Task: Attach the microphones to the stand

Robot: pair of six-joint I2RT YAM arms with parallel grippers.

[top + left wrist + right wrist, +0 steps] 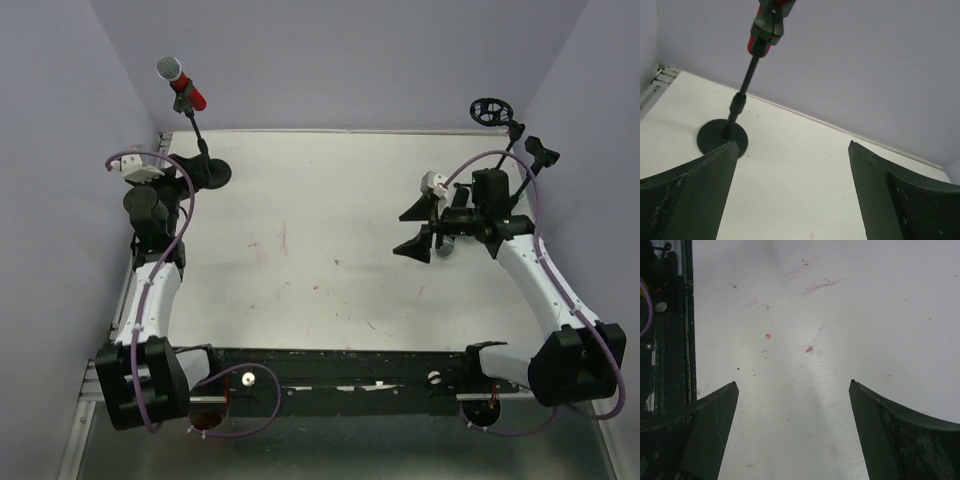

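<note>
Landmark: a thin black microphone stand (200, 135) on a round flat base, set at the far left of the white table (330, 220); every place below is given from it.
Red microphone: a red stick microphone with a grey mesh head (181, 85) is seated in the clip at the stand's top, its long axis tilted up and leftward.
Other microphones: one with a grey head lies on the table beneath the right gripper.
Left gripper: the left gripper (792, 145) is held just on the near side of the stand's base and aimed past it; the fingers are spread wide and nothing is held.
Right gripper: the right gripper (418, 230) is held well to the stand's right, high over the table; the fingers are spread and empty.
Second stand: a second black stand with a ring-shaped top (488, 110) is seen far to the right, behind the right gripper.
Deciding relation: the left arm is much nearer the filled stand and the right arm nearer the second; the further microphone must probably be picked up first.
</note>
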